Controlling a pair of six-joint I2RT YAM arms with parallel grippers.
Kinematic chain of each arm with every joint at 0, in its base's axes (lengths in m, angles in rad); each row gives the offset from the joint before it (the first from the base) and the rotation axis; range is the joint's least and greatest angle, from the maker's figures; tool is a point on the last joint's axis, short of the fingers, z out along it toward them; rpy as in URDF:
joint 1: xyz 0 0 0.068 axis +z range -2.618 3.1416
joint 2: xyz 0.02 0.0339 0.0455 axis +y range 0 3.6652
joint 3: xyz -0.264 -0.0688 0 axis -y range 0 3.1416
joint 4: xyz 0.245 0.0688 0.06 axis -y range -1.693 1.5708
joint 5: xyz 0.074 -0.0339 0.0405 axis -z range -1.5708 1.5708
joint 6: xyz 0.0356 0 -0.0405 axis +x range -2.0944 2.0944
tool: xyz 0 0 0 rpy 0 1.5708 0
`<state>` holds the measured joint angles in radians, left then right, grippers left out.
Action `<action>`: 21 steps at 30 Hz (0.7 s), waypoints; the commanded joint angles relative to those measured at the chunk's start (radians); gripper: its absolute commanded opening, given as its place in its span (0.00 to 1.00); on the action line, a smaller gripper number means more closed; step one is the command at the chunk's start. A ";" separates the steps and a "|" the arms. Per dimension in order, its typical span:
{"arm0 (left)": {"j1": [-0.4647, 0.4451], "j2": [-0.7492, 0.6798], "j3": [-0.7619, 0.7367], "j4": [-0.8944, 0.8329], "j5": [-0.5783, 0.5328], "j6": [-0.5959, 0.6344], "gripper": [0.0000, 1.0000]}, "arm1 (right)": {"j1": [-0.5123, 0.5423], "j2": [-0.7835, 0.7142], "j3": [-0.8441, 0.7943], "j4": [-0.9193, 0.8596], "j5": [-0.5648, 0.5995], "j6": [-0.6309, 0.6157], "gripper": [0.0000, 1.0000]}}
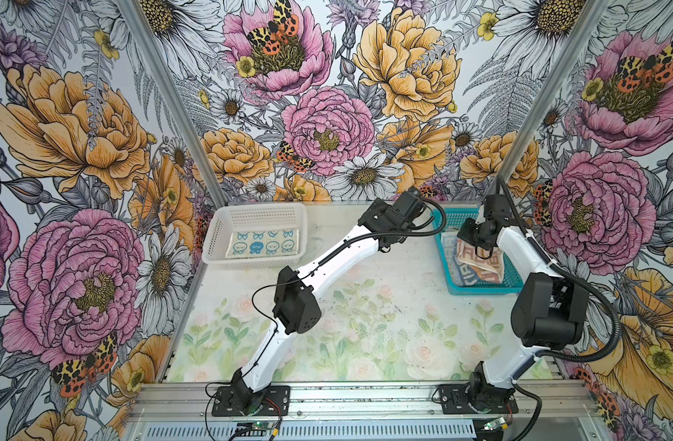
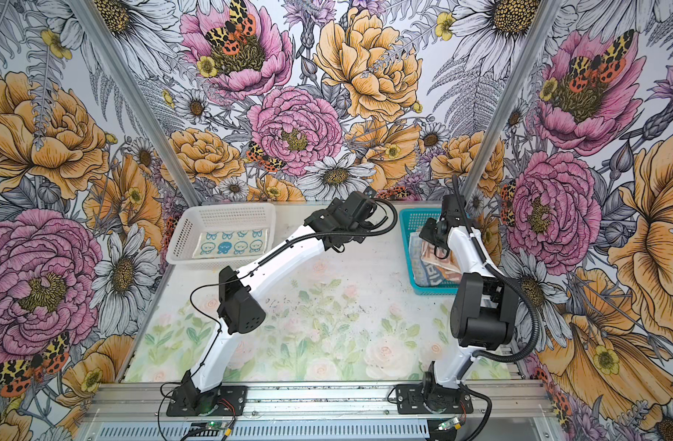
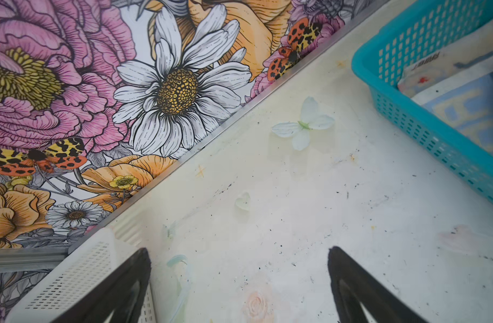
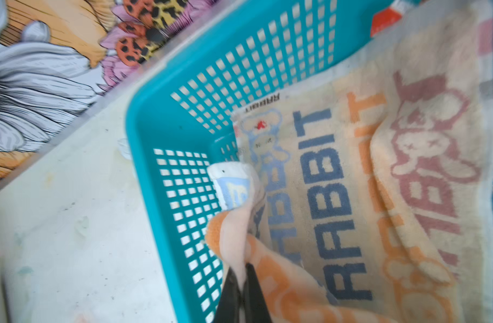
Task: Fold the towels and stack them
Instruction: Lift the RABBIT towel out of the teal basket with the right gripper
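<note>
My right gripper (image 4: 240, 270) was shut on a corner of the orange towel (image 4: 290, 282), inside the teal basket (image 4: 155, 134); I needed to lift slowly so only that towel came out; my left gripper (image 3: 238, 249) hung wide open over the surface (image 3: 295, 195).

in both top views a white perforated basket (image 1: 258, 217) (image 2: 228, 218) sits back left on a pale flower-printed tabletop (image 1: 384, 305), and a teal perforated basket (image 1: 480, 292) (image 2: 434, 292) sits back right, well apart. bold floral wallpaper (image 1: 79, 152) with moths covers the walls, and a metal rail (image 1: 365, 397) runs along the front. left wrist view: a white butterfly shape (image 3: 304, 124) on the scuffed surface near the teal basket.
</note>
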<state>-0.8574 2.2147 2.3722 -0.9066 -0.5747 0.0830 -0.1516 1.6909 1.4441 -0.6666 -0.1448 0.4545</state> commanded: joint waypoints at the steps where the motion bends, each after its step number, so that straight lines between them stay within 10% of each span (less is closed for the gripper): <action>1: 0.051 -0.118 -0.079 0.019 0.103 -0.119 0.99 | 0.045 -0.071 0.084 -0.046 -0.026 0.003 0.00; 21: 0.341 -0.780 -0.795 0.200 0.291 -0.347 0.99 | 0.689 0.082 0.827 -0.176 -0.028 0.086 0.00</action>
<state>-0.5552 1.4952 1.6318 -0.7616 -0.3443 -0.2115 0.4950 1.7210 2.1708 -0.8146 -0.1577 0.5251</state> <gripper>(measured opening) 0.987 0.052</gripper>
